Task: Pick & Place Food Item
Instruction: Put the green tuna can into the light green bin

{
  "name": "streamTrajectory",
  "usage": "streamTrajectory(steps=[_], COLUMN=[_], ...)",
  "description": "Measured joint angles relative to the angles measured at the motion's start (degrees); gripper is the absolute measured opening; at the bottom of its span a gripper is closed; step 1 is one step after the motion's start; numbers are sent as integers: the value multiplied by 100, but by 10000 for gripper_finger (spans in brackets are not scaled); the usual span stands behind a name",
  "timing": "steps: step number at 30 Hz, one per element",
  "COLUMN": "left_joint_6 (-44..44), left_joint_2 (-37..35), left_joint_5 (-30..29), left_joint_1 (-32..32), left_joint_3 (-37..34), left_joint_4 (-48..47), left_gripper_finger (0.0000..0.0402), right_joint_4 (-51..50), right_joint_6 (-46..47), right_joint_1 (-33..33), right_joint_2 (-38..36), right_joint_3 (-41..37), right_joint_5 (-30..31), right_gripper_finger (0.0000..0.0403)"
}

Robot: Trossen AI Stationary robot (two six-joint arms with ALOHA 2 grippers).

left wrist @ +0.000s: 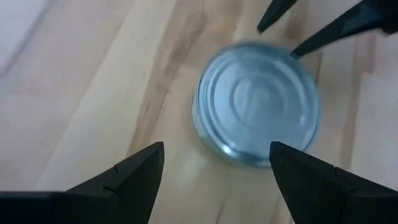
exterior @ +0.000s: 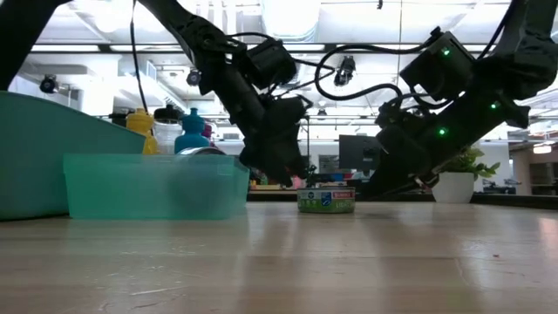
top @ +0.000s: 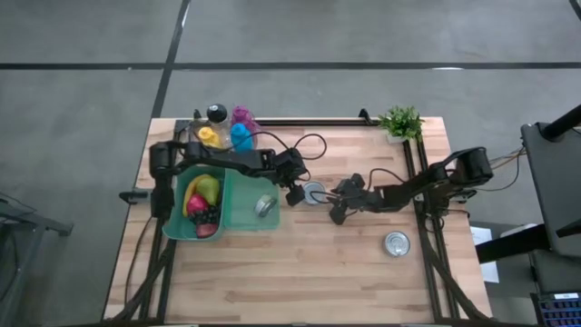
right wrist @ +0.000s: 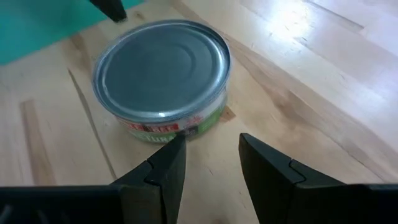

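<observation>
A flat tin can (top: 314,193) with a green label (right wrist: 163,74) stands upright on its base on the wooden table, just right of the teal bin (top: 238,222). My left gripper (left wrist: 216,146) comes from the bin side, slants down and stands open just short of the can (left wrist: 257,102), its fingers closer together than the can is wide. My right gripper (right wrist: 211,146) comes from the table's right, a little short of the can, narrowly open with nothing between its fingers. In the low view the can (exterior: 326,199) sits between the two arms.
The teal bin holds fruit (top: 204,204) and another tin (top: 265,206). A second can (top: 396,243) stands on the table toward the right near side. Coloured bottles (top: 227,132) stand at the back left, and a potted plant (top: 400,123) at the back right.
</observation>
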Motion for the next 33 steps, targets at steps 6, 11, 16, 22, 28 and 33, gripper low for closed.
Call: streamTrajectory(steps=[6, 11, 16, 22, 28, 33], left_joint_6=[38, 34, -8, -90, -100, -136], left_joint_2=[156, 281, 292, 299, 299, 302], left_joint_5=[-152, -155, -152, -155, -155, -172], left_joint_1=[-9, -9, -9, -9, -7, -5], left_joint_3=[-2, 25, 26, 24, 20, 15], left_joint_4=[-4, 75, 83, 55, 35, 44], left_gripper_finger=[296, 296, 296, 296, 296, 296], right_joint_4=[-1, 18, 26, 133, 564, 812], right_joint_6=[2, 1, -22, -111, -311, -391], right_joint_1=[0, 0, 0, 0, 0, 0], right_joint_2=[27, 14, 5, -15, -46, -53], right_joint_3=[6, 5, 28, 51, 47, 49], right_joint_5=[-2, -17, -149, -149, -165, -168], right_gripper_finger=[147, 147, 147, 147, 147, 147])
